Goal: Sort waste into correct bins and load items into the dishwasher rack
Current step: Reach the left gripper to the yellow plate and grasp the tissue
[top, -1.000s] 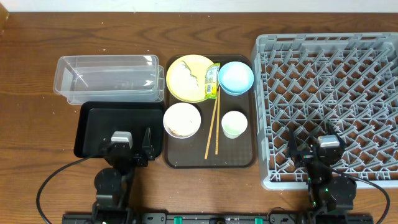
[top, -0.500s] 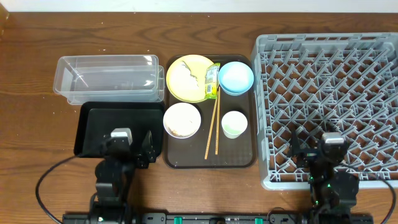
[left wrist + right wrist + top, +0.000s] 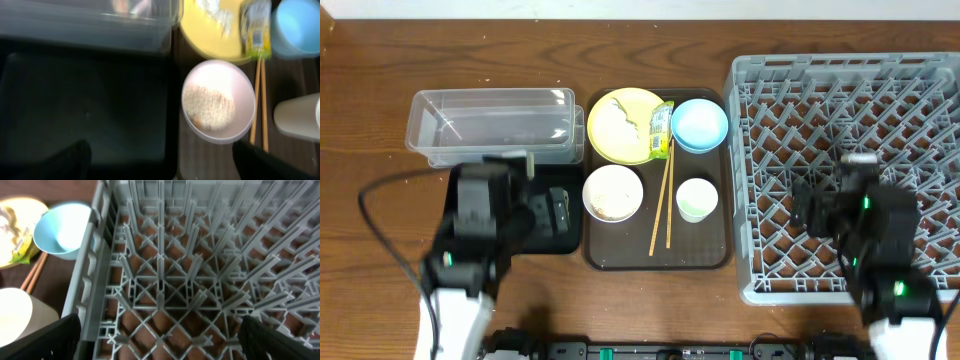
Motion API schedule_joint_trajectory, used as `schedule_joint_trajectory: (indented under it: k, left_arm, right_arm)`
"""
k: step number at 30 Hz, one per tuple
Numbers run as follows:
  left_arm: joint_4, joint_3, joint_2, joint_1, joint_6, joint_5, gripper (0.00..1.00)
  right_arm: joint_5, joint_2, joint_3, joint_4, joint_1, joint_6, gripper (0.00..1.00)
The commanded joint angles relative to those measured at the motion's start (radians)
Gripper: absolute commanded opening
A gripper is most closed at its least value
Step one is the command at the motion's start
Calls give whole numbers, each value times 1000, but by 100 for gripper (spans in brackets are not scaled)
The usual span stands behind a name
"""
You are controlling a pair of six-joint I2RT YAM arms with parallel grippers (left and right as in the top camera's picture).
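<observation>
The chopsticks (image 3: 661,205) lie side by side on the brown tray (image 3: 620,248), their long axis running from the near edge to the far edge and leaning slightly right; their far ends are by the snack wrapper (image 3: 662,128); they sit between the white bowl (image 3: 218,101) and the cup (image 3: 696,199); the left pincer (image 3: 165,167), spread wide and empty, hangs over the black tray (image 3: 75,100), with the chopsticks ahead to its right; the right pincer (image 3: 160,345), also spread and empty, hangs over the grey rack (image 3: 165,280), with the chopsticks off to its left.
</observation>
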Motion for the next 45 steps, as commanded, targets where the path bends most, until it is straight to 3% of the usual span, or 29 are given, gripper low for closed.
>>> schedule_joint_trajectory:
  k: [1, 5, 9, 20, 30, 35, 45]
  left_arm:
    - [-102, 155, 125, 5, -4, 27, 93]
    - [-173, 224, 209, 5, -5, 42, 93]
    - [-167, 224, 227, 5, -5, 121, 93]
    - [103, 282, 305, 0, -16, 149, 91]
    - [265, 507, 618, -130, -4, -64, 89]
    - [377, 516, 755, -196, -5, -113, 89]
    - [446, 516, 980, -256, -5, -167, 86]
  right_arm:
    - [-16, 141, 152, -108, 12, 13, 99]
    - [-12, 292, 294, -254, 12, 9, 99]
    - [-12, 353, 322, -272, 12, 9, 99]
    - [-16, 354, 322, -257, 12, 10, 99]
    - [-16, 354, 322, -253, 12, 10, 99]
    - [-24, 354, 322, -253, 12, 10, 99]
    - [-27, 354, 322, -254, 12, 10, 99]
